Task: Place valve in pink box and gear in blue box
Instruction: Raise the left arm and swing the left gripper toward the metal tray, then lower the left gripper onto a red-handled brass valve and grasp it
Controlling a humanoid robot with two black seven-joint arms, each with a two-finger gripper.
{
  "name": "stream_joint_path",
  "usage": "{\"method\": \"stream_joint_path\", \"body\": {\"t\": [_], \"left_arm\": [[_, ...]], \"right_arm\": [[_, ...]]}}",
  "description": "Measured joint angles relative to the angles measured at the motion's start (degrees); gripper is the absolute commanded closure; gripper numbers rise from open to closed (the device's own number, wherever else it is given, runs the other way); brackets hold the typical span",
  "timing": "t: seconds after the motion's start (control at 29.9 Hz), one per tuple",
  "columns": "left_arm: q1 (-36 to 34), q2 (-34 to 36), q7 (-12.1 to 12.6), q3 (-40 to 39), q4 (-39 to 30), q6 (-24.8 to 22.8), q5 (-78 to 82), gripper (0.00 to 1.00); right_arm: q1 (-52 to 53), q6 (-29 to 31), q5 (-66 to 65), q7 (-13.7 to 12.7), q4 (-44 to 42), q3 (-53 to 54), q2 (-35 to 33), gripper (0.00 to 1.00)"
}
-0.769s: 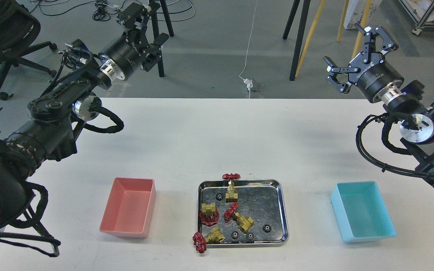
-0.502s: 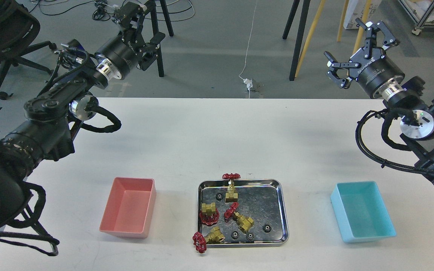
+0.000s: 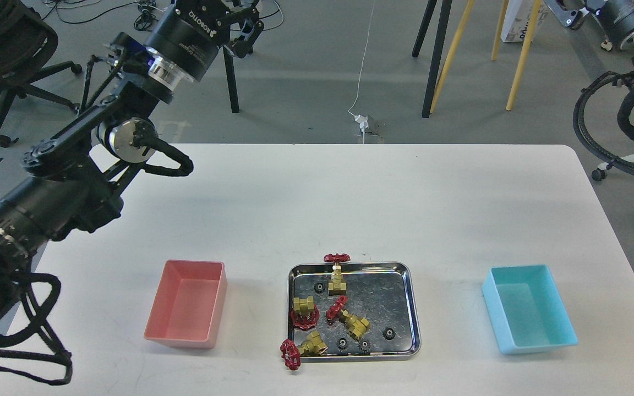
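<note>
**Arms raised away from the tray, both boxes empty**

Looking down from the head view, I see the steel tray (image 3: 411,308) at lower centre of the white surface (image 3: 317,209). Four valves sit on it: one valve (image 3: 337,275) upright at the tray's top edge with its red handwheel over the rim, two (image 3: 305,311) (image 3: 349,320) lying in the middle, and a fourth (image 3: 301,348) at the lower left corner, its handwheel hanging past the rim. Small black gears lie among them: one gear (image 3: 388,333) toward the lower right, others (image 3: 342,344) along the bottom edge.

The pink box (image 3: 187,311) sits directly left of the tray, the blue box (image 3: 529,308) directly right; both hold nothing.

My left end effector (image 3: 237,19) is at the upper left of the frame, cut by the top edge, so I cannot tell its opening. My right arm (image 3: 633,33) leaves the frame at upper right; its end effector is partly in sight, cut by the top edge.
</note>
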Motion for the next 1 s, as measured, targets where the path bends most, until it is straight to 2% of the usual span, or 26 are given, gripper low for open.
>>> {"method": "stream_joint_path", "body": {"t": [0.1,0.2,0.3,0.4,0.5,0.57,0.67,0.74,1.0], "left_arm": [[-4.72,9.36,0.0,11.72,-9.18,-0.02,7.52,0.14],[-13.47,15.15,0.01,28.66,-14.59,0.22,16.44,0.14],[-22.88,17.63,0.0,45.43,-18.82,4.72,28.06,0.14],[-30.25,16.86,0.0,61.95,-21.32,11.75,37.66,0.14],[-34.22,10.65,0.0,76.59,-22.3,20.17,44.47,0.14],[-34.71,5.66,0.0,83.3,-22.2,25.84,46.02,0.14],[-34.55,-1.48,0.0,89.92,-21.78,33.48,46.38,0.14],[-33.89,-4.42,-0.01,91.87,-21.22,36.79,46.23,0.14],[-27.38,-7.76,0.0,91.59,-14.59,40.02,46.39,0.14]], "right_arm": [[-0.67,0.0,0.01,0.39,0.3,0.61,-0.47,0.0],[-0.93,0.0,0.03,0.68,0.35,0.95,-0.54,0.0],[-1.03,0.0,0.03,0.78,0.08,1.04,-0.17,0.0],[-1.35,0.0,0.03,0.78,-0.14,1.03,0.18,0.0],[-1.74,0.0,0.01,0.78,-0.93,0.82,0.43,0.0],[-1.9,0.0,0.01,0.78,-2.12,0.68,0.74,0.0],[-1.95,0.0,0.0,0.72,-3.99,0.54,1.66,0.0],[-1.96,0.0,0.0,0.7,-4.75,0.47,1.97,0.0],[-2.83,0.0,-0.01,0.7,-5.14,0.46,2.05,0.0]]}}
